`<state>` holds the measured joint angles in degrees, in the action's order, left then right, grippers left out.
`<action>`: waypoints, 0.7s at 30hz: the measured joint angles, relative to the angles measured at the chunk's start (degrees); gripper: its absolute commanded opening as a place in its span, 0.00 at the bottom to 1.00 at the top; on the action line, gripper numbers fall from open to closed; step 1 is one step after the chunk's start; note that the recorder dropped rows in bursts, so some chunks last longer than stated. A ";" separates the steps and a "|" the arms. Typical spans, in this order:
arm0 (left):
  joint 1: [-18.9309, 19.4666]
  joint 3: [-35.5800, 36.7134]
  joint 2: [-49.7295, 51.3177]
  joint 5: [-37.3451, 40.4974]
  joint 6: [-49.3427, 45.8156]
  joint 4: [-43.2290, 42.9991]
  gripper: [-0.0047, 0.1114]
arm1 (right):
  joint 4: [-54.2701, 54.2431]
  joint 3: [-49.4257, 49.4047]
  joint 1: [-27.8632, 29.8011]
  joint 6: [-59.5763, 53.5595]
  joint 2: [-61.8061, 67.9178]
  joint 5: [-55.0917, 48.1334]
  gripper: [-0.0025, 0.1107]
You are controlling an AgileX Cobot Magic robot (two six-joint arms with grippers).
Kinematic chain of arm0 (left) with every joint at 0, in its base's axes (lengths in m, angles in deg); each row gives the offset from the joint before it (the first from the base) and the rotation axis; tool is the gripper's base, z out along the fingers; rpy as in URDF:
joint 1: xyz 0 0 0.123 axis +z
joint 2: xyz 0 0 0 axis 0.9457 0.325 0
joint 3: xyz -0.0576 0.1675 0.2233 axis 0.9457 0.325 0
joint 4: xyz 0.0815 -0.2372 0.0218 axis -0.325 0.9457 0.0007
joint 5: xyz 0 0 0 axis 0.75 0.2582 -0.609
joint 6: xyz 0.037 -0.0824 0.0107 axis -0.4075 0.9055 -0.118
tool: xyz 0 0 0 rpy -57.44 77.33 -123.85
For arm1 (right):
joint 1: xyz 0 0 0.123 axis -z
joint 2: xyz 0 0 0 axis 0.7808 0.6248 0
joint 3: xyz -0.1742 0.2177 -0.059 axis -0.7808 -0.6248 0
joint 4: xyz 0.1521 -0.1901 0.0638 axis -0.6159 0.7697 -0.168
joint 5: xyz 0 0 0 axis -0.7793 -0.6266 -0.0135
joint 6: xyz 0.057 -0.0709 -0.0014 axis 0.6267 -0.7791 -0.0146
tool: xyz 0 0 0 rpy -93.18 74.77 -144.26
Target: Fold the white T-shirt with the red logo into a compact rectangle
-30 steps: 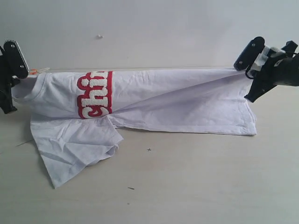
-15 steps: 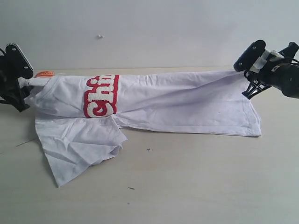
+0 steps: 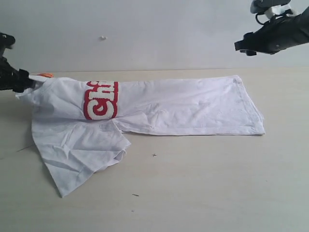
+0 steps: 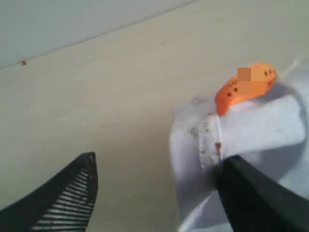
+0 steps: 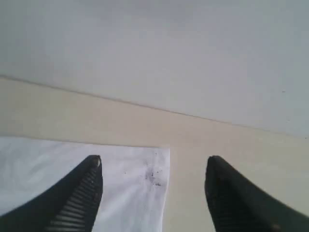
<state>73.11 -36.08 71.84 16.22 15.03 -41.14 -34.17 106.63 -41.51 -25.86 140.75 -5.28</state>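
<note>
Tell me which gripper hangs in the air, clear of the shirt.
The right gripper, open in the air near the white T-shirt's hem end. The left gripper sits low at the collar, beside the orange tag.

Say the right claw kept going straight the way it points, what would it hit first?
Most likely the hem corner of the white T-shirt, which shows between the open jaws of the right gripper. Depth is unclear; it could just pass over it onto the table beyond.
</note>
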 measured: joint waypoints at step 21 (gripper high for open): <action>-0.73 -4.38 -0.74 7.75 12.07 2.42 0.05 | 4.94 3.48 3.05 3.14 7.44 -21.38 0.02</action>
<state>72.38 -40.46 71.10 23.97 27.10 -38.72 -29.23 110.11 -38.46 -22.72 148.18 -26.66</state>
